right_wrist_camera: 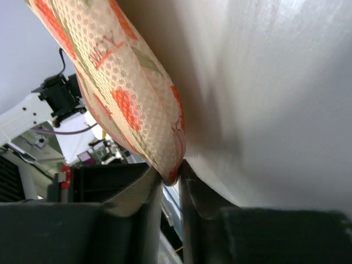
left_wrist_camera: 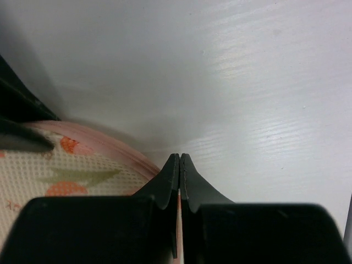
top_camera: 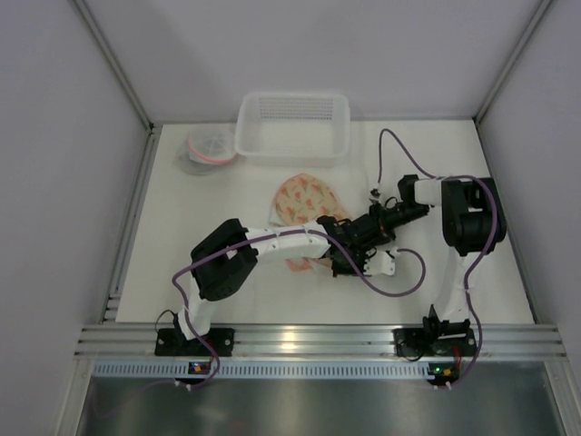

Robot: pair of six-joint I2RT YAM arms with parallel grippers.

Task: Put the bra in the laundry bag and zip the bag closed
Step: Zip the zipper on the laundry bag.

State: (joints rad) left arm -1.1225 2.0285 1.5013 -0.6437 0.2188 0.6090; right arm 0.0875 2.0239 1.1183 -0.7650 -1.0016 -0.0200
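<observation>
The laundry bag (top_camera: 304, 202) is cream mesh with red and green fruit prints and a pink zip edge, lying mid-table. Both grippers meet at its near right edge. My left gripper (top_camera: 343, 262) is shut, and a thin pink sliver of the bag's edge shows between its fingers (left_wrist_camera: 190, 181); the bag (left_wrist_camera: 66, 176) lies to its left. My right gripper (right_wrist_camera: 171, 173) is shut on the pink-edged rim of the bag (right_wrist_camera: 121, 93), which rises lifted from its fingertips. The bra is not in view.
A white plastic basket (top_camera: 292, 124) stands at the back centre. A grey and pink bundle (top_camera: 207, 150) lies to its left. A purple cable (top_camera: 399, 283) loops over the table near the right arm. Walls close in on three sides.
</observation>
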